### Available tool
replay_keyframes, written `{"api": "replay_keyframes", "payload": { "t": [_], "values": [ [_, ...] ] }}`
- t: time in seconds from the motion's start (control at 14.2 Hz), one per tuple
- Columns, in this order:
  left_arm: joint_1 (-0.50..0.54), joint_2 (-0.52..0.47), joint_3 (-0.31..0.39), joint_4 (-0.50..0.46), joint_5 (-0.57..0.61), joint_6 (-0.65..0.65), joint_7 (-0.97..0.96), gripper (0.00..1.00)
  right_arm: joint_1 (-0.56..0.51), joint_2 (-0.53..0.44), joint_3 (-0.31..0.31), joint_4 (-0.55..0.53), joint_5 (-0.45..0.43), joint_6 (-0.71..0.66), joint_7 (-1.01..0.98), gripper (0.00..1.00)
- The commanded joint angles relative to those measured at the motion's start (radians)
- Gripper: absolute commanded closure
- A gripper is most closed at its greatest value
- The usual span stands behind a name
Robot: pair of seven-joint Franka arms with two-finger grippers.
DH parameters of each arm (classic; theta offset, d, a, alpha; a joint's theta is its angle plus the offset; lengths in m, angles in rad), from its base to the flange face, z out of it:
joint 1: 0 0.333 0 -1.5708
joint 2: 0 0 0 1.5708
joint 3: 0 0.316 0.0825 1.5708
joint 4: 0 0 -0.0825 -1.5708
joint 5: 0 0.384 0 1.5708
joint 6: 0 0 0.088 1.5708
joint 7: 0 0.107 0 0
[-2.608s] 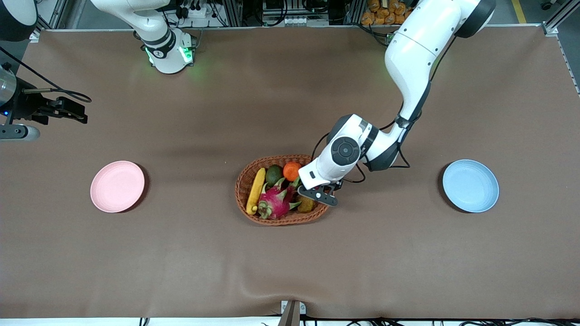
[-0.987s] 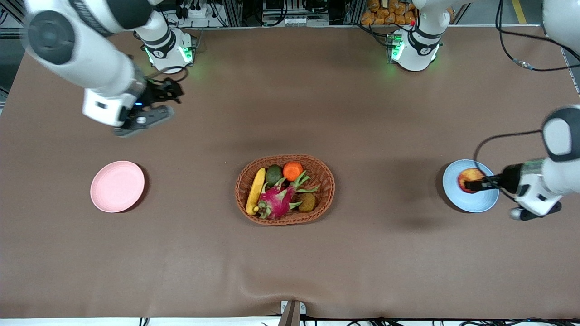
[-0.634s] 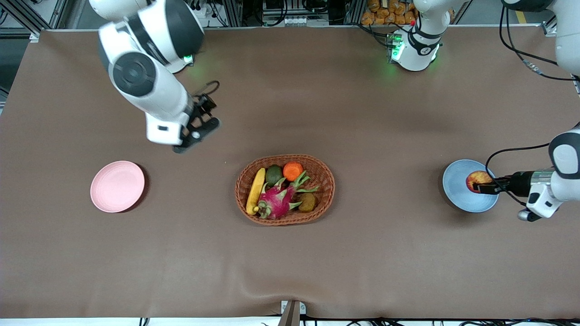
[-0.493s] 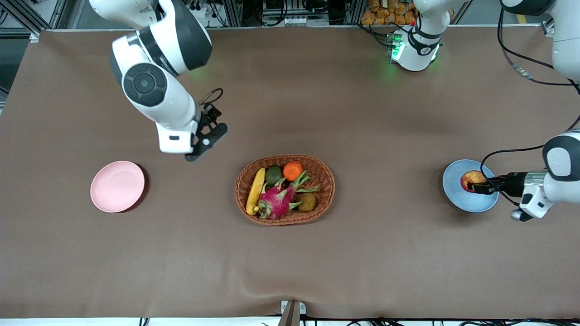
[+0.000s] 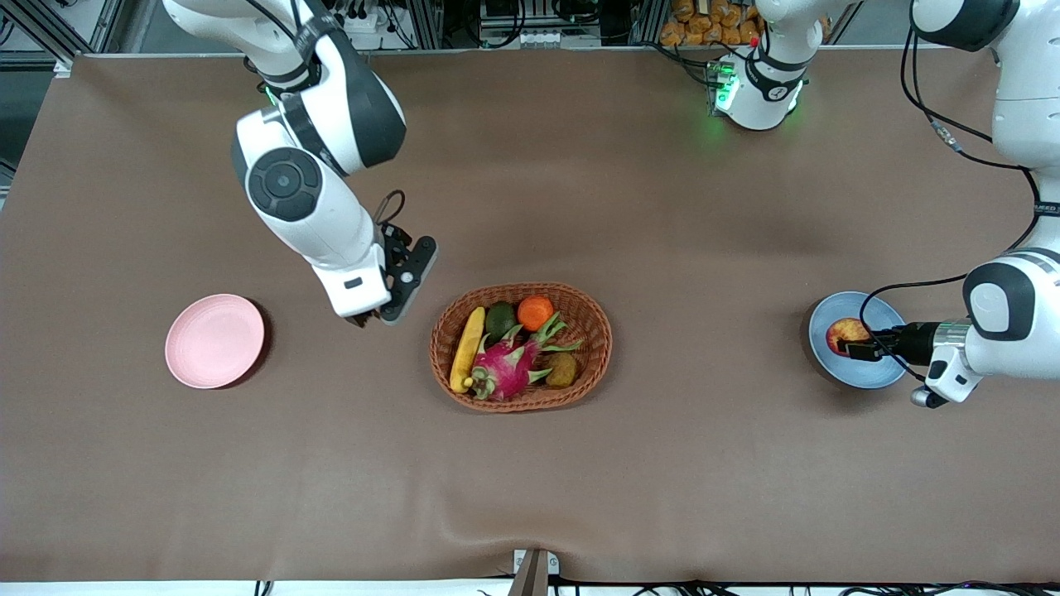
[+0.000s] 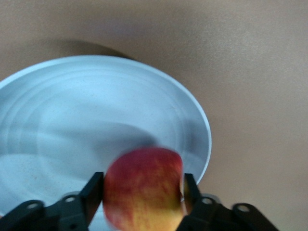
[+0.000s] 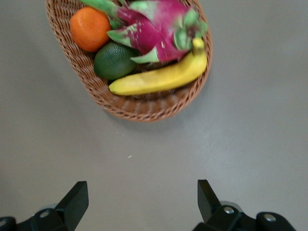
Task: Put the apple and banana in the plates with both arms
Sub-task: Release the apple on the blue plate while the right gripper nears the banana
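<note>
The red and yellow apple (image 5: 843,334) (image 6: 144,187) sits low over the pale blue plate (image 5: 879,374) (image 6: 72,120) at the left arm's end of the table. My left gripper (image 5: 858,347) (image 6: 143,184) has a finger close on each side of the apple, one with a thin gap, so it stands open. The yellow banana (image 5: 468,348) (image 7: 159,77) lies in the wicker basket (image 5: 598,327) (image 7: 144,113). My right gripper (image 5: 374,318) (image 7: 143,192) hangs open and empty over the bare table between the basket and the pale pink plate (image 5: 214,341).
In the basket beside the banana lie a magenta dragon fruit (image 5: 507,366), an orange (image 5: 534,312), a green avocado (image 5: 499,319) and a brownish fruit (image 5: 561,369). The brown table surface is smooth.
The right arm has swung from near its base toward the basket. The left gripper has carried the apple to the blue plate, shifted it across the plate and loosened its fingers.
</note>
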Motion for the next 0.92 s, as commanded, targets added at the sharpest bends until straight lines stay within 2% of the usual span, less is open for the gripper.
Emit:
{"api": "replay_keyframes", "payload": {
  "t": [0.0, 0.14, 0.28, 0.49, 0.7, 0.85],
  "values": [
    [-0.001, -0.067, 0.001, 0.020, 0.006, -0.014, 0.020, 0.00, 0.016, 0.063, -0.005, 0.032, 0.012, 0.084, -0.161, 0.00],
    [0.001, -0.147, -0.003, 0.029, 0.055, -0.023, 0.020, 0.00, 0.042, 0.114, -0.001, 0.069, 0.009, 0.124, -0.210, 0.00],
    [-0.011, -0.244, -0.014, 0.064, 0.105, -0.136, 0.005, 0.00, 0.062, 0.183, -0.001, 0.150, 0.005, 0.124, -0.255, 0.00],
    [-0.019, -0.386, -0.019, 0.105, 0.108, -0.288, -0.053, 0.00, 0.097, 0.278, -0.004, 0.276, -0.029, 0.124, -0.256, 0.00],
    [-0.019, -0.512, -0.020, 0.103, 0.112, -0.374, -0.107, 0.00, 0.088, 0.307, -0.004, 0.294, -0.092, 0.133, -0.256, 0.00],
    [-0.019, -0.561, -0.063, 0.103, 0.114, -0.403, -0.203, 0.00, 0.082, 0.323, -0.004, 0.296, -0.153, 0.183, -0.256, 0.00]
  ]
}}
